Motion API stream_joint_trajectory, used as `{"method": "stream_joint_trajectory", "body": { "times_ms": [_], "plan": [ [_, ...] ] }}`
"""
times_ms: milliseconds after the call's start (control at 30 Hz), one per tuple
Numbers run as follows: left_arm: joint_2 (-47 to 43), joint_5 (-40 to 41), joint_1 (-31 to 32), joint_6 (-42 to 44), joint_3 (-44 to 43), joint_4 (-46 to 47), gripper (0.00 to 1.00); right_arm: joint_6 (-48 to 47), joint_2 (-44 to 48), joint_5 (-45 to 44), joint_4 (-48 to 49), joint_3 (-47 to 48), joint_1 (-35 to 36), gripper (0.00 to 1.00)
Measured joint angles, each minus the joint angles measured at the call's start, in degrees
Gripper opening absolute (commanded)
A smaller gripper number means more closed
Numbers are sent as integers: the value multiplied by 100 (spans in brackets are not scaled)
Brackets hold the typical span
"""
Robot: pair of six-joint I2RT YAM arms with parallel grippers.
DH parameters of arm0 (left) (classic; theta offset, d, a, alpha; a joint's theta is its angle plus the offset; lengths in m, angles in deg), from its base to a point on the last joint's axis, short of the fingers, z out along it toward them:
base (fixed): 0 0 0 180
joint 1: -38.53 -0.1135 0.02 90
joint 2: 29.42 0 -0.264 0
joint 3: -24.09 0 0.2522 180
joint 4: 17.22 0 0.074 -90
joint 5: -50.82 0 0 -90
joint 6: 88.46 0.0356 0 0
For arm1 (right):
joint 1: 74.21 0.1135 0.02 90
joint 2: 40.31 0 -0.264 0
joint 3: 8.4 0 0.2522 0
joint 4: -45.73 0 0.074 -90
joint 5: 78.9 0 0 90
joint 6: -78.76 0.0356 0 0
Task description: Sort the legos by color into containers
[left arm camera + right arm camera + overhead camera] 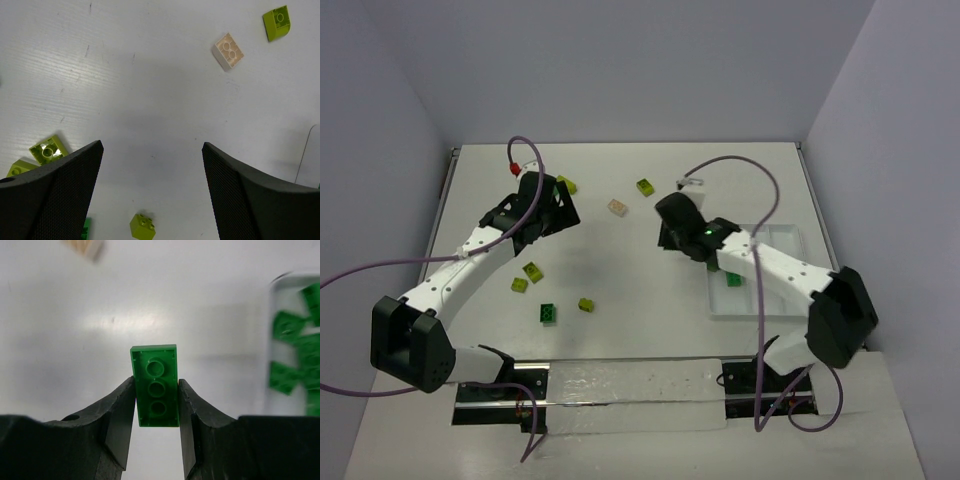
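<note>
My right hand (pixel 156 386) pinches a green rectangular plastic brick (pixel 154 365), centre frame, its underside showing three round tubes; my left hand (pixel 152 146) stands spread wide.

The table (pixel 620 190) and the tray (pixel 785 240) are both white. The green brick (pixel 155 385) is one plain green, like the blurred bricks (pixel 287 325) lying in the tray. The peach brick (pixel 228 50) is pale, and the curved brick (pixel 276 22) is yellow-green. The fingers (pixel 60 195) of the left gripper (pixel 152 150) are black with a fine dotted grain. The cables (pixel 735 159) are purple.
</note>
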Motion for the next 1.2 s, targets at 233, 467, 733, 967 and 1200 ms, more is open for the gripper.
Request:
{"method": "stream_joint_trajectory", "body": {
  "times_ms": [233,467,733,967,1200],
  "plan": [
    [51,-63,0,5,0,36,89,-161,1517,-190,14,-1208,-1685,27],
    [149,-167,0,7,0,44,89,-301,1536,-35,-19,-1688,-2252,31],
    [152,-166,-2,15,0,39,91,-404,1187,103,177,-1737,-2388,66],
    [398,-77,-5,71,-185,-48,96,-465,1130,178,250,-1737,-2388,81],
    [1252,36,-246,99,-1114,-50,90,-559,1242,206,194,-1709,-2388,82]
  ]
}}
